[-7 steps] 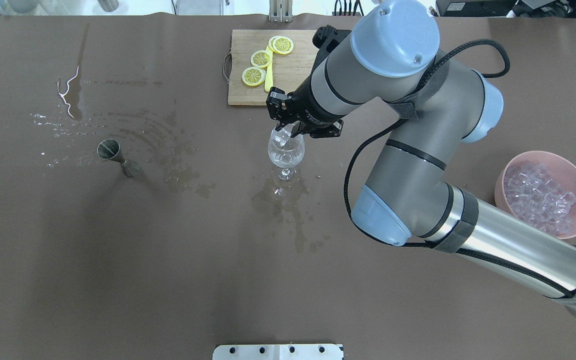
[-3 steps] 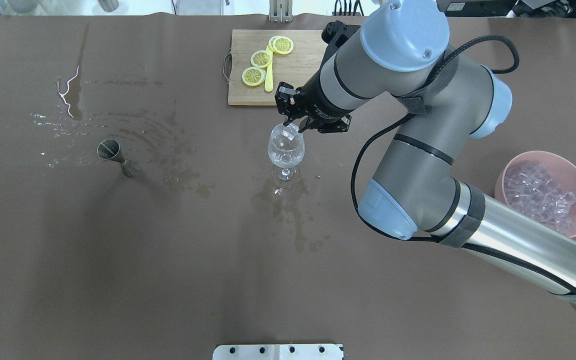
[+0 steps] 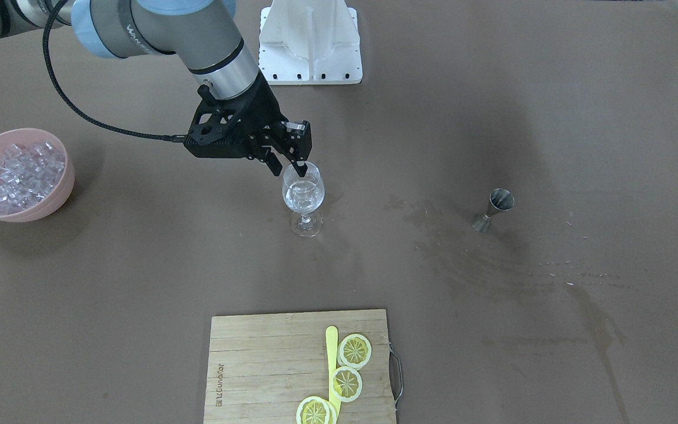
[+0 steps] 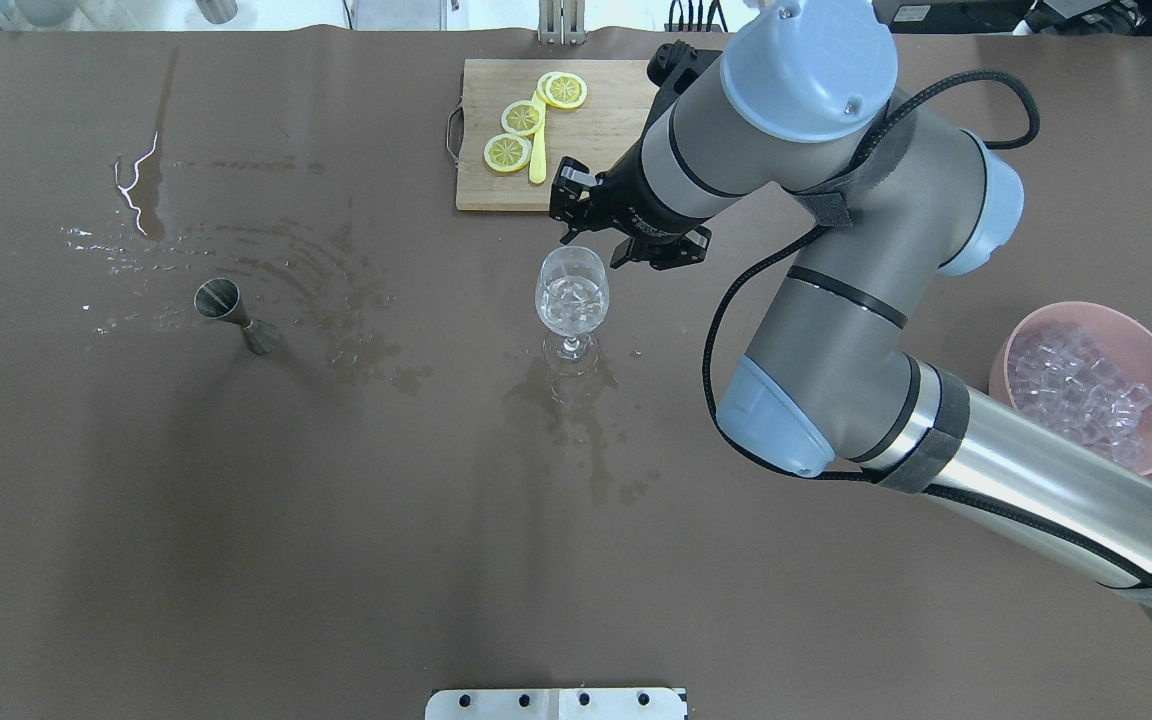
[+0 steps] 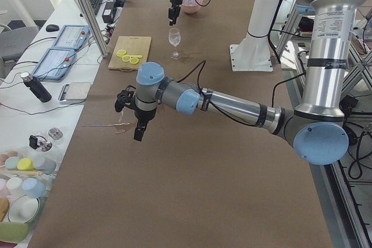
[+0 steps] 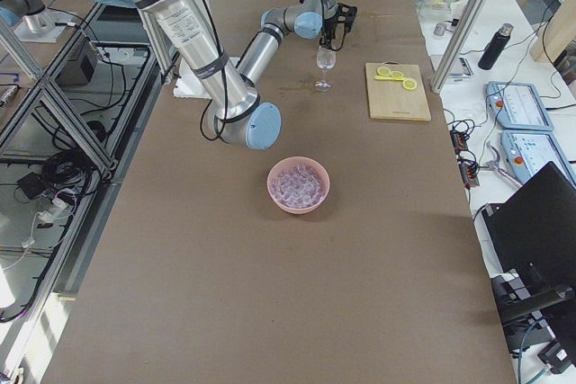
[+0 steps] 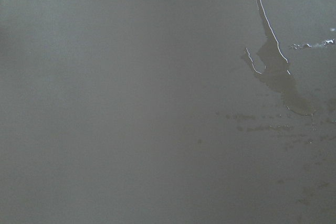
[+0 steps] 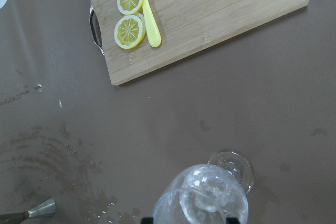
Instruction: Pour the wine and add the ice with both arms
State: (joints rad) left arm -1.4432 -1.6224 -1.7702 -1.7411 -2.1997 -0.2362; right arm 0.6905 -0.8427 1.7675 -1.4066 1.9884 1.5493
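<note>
Ice point(image 4: 569, 299), glassy cubes, sits in stemmed wine glass point(image 3: 302, 199); right tool point(image 3: 289, 171) gapes empty; left tool point(image 5: 138, 134) empty, opening unreadable.

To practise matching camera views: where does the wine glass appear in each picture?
Exterior front-facing: wine glass, near centre.
Overhead exterior: centre, slightly above the middle.
Exterior left: far off, top, near centre.
Exterior right: upper middle.
Left wrist: not in view.
Right wrist: bottom edge, cut off.
Shared landmark: the cutting board.
</note>
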